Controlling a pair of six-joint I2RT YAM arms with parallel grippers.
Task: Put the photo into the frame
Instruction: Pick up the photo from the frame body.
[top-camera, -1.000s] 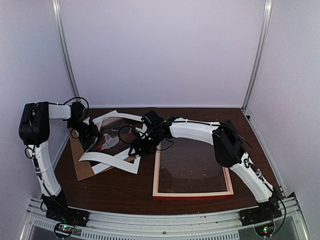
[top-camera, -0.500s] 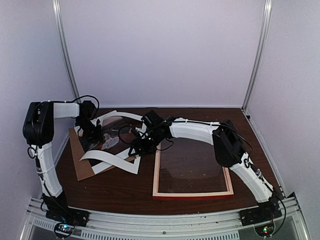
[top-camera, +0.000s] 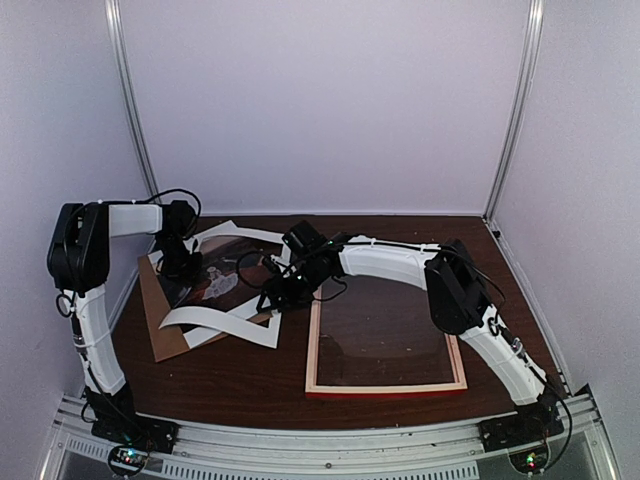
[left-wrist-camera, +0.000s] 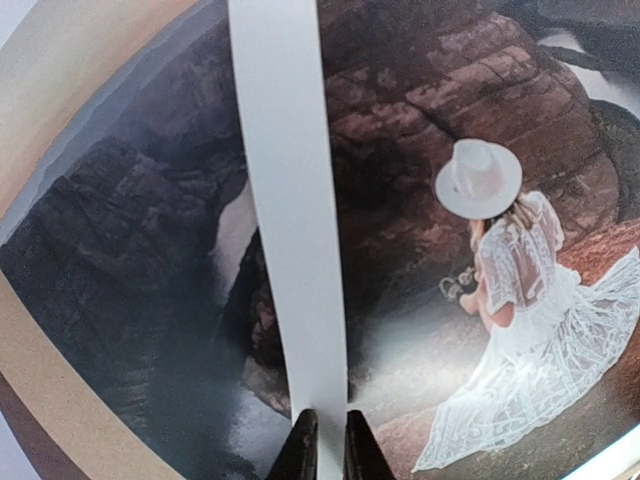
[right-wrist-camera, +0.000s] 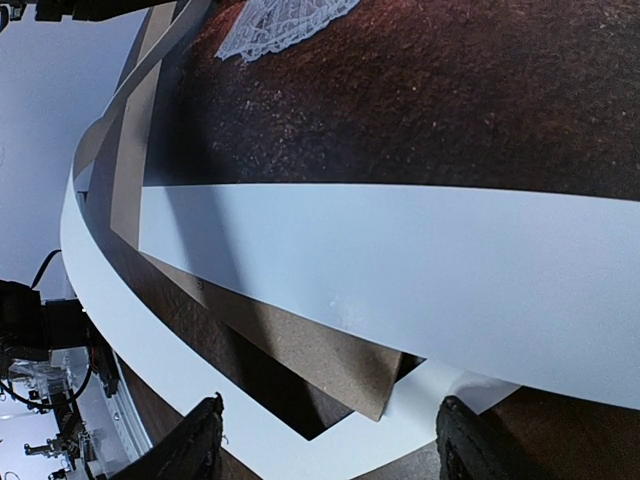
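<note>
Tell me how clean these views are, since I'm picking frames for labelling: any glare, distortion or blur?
Top external: soft even light, sharp, a pale sheen inside the frame. Left wrist: wide-angle bend curves the white mat; milky glare washes the photo low down. Right wrist: very close, mat and photo edges bowed, print grain showing.
</note>
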